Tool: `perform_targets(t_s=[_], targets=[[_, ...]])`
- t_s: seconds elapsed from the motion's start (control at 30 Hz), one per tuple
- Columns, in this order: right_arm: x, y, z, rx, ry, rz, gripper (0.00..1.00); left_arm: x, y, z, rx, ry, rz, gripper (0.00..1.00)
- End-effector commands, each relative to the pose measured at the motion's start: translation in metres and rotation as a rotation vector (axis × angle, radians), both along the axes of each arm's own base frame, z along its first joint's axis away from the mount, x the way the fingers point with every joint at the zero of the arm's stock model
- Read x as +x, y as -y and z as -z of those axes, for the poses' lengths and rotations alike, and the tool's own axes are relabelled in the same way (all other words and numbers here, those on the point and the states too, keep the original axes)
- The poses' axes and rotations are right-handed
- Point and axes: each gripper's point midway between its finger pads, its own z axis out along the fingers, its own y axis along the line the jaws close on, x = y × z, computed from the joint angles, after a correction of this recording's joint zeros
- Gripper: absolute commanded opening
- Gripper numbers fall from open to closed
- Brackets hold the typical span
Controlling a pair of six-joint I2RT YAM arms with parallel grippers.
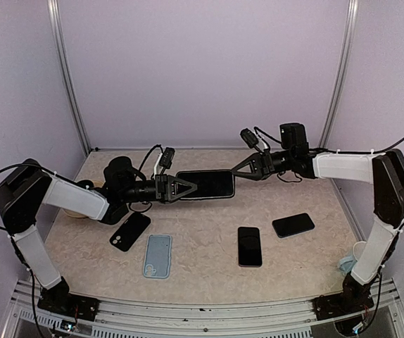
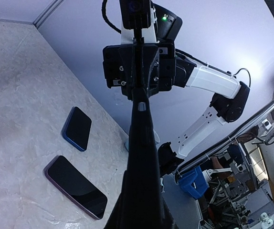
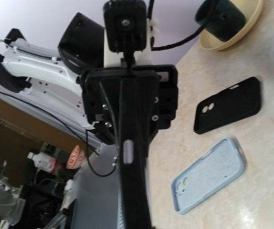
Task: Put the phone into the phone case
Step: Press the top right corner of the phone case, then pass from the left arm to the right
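A dark phone (image 1: 205, 184) hangs level in the air above the back of the table, held at both ends. My left gripper (image 1: 186, 187) is shut on its left end and my right gripper (image 1: 235, 171) is shut on its right end. In both wrist views the phone (image 2: 140, 143) (image 3: 130, 157) shows edge-on, with a pale side button. A black phone case (image 1: 129, 231) (image 3: 227, 105) and a light blue phone case (image 1: 158, 255) (image 3: 208, 175) lie empty on the table at the left, inside up.
Two more phones lie flat at the right: a purple-edged one (image 1: 250, 246) (image 2: 75, 186) and a blue-edged one (image 1: 293, 224) (image 2: 77, 128). A beige bowl (image 3: 254, 16) holding a dark green cup (image 3: 220, 14) stands at the far left. Metal frame posts rise at the back corners.
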Motion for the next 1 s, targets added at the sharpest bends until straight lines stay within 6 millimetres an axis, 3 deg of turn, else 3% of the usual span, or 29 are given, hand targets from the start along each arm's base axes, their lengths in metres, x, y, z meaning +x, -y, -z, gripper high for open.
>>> perform_targets(t_s=[0.0,0.2,0.47,0.67,0.97], targets=[[-0.010,0.020,-0.037,0.082,0.068,-0.052,0.06,0.007,-0.007,-0.030,-0.064,0.099,-0.032,0.00],[-0.004,0.022,-0.035,0.066,0.065,-0.013,0.28,0.005,-0.007,-0.031,-0.066,0.102,-0.031,0.00],[0.005,0.024,-0.030,0.020,0.125,0.063,0.45,0.006,-0.007,-0.031,-0.068,0.097,-0.034,0.00],[0.018,0.018,-0.010,-0.082,0.130,0.141,0.49,0.007,-0.007,-0.033,-0.070,0.097,-0.046,0.00],[0.013,-0.005,0.008,-0.168,0.174,0.127,0.51,0.009,-0.006,-0.030,-0.062,0.086,-0.050,0.00]])
